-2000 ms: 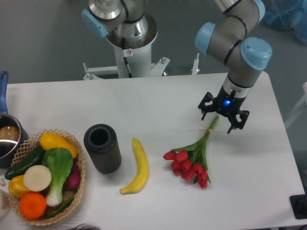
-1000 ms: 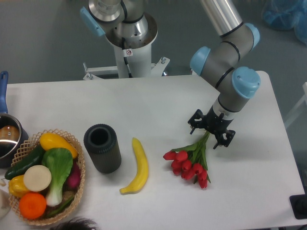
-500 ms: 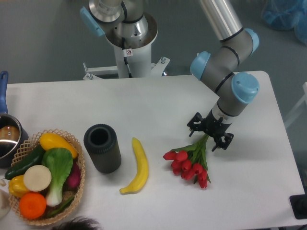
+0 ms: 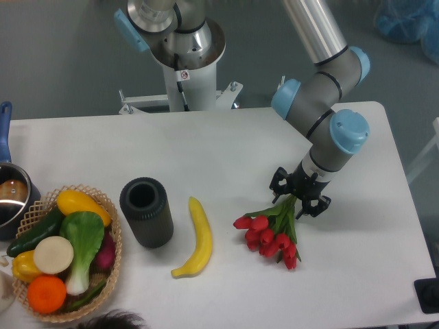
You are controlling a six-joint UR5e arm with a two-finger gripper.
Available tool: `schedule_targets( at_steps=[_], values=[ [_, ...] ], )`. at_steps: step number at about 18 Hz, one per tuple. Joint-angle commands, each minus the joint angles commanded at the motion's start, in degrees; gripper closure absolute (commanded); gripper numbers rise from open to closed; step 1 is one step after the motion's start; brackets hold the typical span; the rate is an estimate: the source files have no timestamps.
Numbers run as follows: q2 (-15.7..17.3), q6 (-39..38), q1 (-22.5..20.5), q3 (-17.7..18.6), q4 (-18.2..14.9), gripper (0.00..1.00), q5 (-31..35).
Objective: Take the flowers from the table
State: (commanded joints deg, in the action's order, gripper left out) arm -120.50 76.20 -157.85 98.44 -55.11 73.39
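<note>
Flowers [image 4: 274, 233], one bunch of red tulips, lie on the white table [image 4: 226, 147] right of one banana [image 4: 195, 238]. One gripper [image 4: 299, 195], fingers spread, straddles the stems; actual contact is unclear. One black cylinder [image 4: 146, 212] and one vegetable basket [image 4: 64, 252] sit further left.

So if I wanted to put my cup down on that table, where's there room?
The back strip of the table, behind the black cylinder and banana, is bare. So is the front right corner past the flowers. The left, around the basket, is crowded; the tool sits over the stems.
</note>
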Motion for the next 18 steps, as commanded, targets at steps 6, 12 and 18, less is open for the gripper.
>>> schedule_targets(
  at_steps=[6, 12, 18],
  values=[
    [0.35, -1.84, 0.09, 0.0, 0.0, 0.79, -0.09],
    [1.67, -2.81, 0.09, 0.09, -0.18, 0.79, -0.26],
    [5.79, -5.54, -0.52, -0.53, -0.09, 0.79, -2.63]
  ],
)
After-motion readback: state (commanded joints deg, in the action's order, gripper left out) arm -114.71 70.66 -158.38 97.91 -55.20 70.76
